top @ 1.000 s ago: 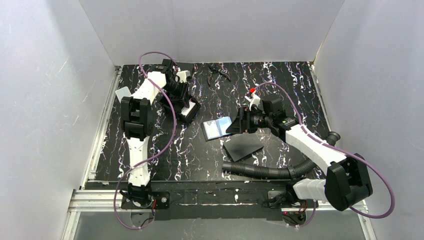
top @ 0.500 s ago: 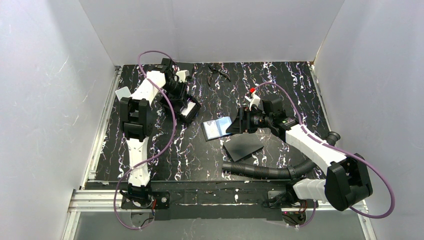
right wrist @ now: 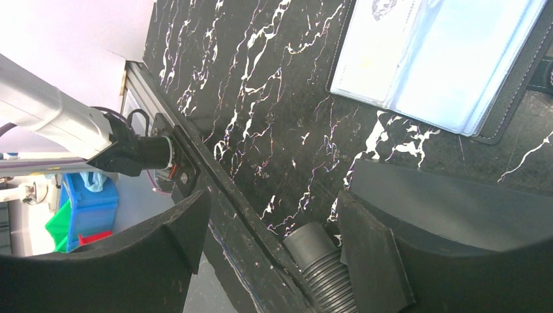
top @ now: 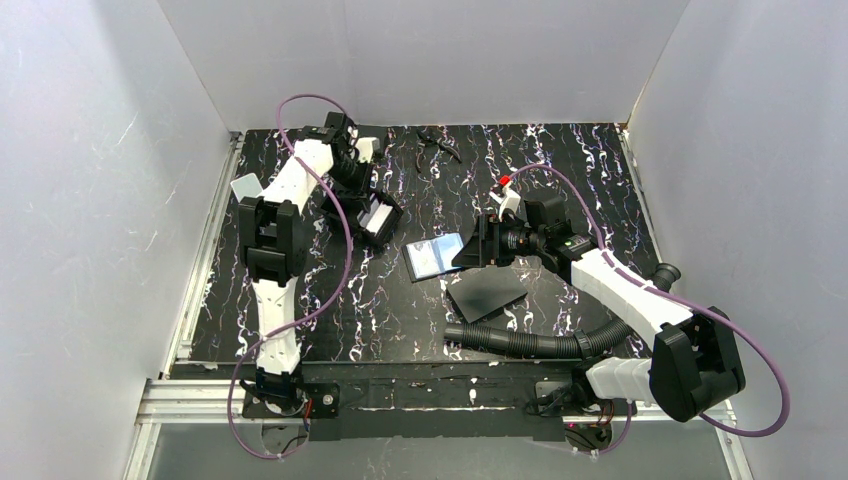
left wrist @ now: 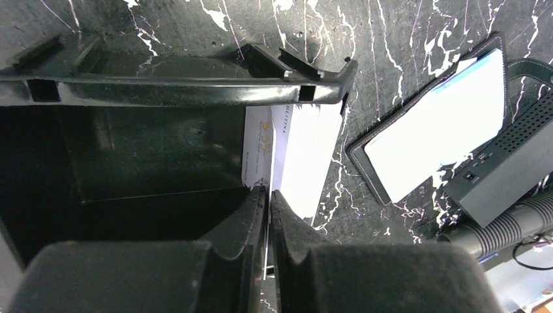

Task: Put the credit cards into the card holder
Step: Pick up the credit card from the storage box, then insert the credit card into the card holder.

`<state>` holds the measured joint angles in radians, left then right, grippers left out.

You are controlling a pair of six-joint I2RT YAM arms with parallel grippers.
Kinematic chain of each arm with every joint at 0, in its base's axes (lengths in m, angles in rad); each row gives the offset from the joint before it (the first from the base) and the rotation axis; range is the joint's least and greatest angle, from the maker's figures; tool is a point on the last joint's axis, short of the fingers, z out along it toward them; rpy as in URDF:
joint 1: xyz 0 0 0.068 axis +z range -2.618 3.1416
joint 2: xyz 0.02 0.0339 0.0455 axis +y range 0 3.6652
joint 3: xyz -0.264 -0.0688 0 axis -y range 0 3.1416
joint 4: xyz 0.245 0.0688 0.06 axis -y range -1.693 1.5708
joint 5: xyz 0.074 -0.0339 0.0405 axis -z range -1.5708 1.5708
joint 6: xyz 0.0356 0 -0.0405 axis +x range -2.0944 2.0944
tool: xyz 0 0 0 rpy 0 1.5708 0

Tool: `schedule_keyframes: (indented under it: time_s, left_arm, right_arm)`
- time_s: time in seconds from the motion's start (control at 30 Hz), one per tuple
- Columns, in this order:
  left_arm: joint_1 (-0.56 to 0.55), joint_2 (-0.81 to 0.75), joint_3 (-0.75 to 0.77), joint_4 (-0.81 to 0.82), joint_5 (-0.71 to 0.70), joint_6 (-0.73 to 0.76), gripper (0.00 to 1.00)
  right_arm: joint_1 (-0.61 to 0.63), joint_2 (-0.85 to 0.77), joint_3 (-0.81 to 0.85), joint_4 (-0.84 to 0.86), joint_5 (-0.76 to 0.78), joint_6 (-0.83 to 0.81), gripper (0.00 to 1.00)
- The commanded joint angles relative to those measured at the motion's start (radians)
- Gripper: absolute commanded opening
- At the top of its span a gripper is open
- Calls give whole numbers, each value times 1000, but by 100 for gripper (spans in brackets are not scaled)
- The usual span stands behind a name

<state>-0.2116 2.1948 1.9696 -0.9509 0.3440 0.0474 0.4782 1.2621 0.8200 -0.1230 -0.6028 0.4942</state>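
Several white credit cards (left wrist: 290,147) with small print stand on edge at the right end of a black box (left wrist: 163,88), which sits at the back left (top: 378,218). My left gripper (left wrist: 269,193) is shut on the edge of one card, seen as a thin white line between the fingers. From above, that gripper (top: 362,196) hangs over the box. The card holder (top: 437,256) lies open mid-table, with pale clear sleeves (right wrist: 443,59) (left wrist: 435,127). My right gripper (top: 478,243) (right wrist: 270,228) stands open just right of the holder, with nothing in it.
A flat matte black box (top: 487,292) (right wrist: 456,195) lies in front of the holder. A black ribbed hose (top: 520,342) (right wrist: 323,267) runs along the near edge. A pale flat piece (top: 245,186) lies at the left edge. A small black tool (top: 437,143) is at the back.
The left gripper has closed onto the card's edge, and its wrist has shifted slightly toward the back. The right arm has not moved.
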Motion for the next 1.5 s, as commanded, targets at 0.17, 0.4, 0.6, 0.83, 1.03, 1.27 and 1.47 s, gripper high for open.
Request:
schedule_keyframes:
  time_s: [0.17, 0.4, 0.6, 0.83, 1.03, 1.27, 1.47]
  left_arm:
    - [-40, -130, 62, -46, -166, 39, 4]
    - [-52, -217, 82, -32, -419, 18, 0]
    - [-54, -420, 49, 49, -417, -102, 0]
    - [-53, -840, -480, 582, 34, -524, 0]
    - [-75, -991, -996, 1320, 142, -1053, 0]
    - [-183, -988, -1153, 1599, 99, -1200, 0]
    - [-211, -967, -1156, 1666, 125, -1239, 0]
  right_arm:
    - [3, -18, 1, 41, -12, 1, 80]
    - [3, -12, 8, 30, -7, -7, 80]
    - [3, 8, 46, -30, 20, -62, 80]
    - [3, 8, 61, 136, -98, 71, 82]
    - [9, -42, -108, 877, -101, 652, 91]
    - [12, 53, -104, 1107, -10, 837, 89]
    - [-1, 100, -76, 1022, 25, 793, 80]
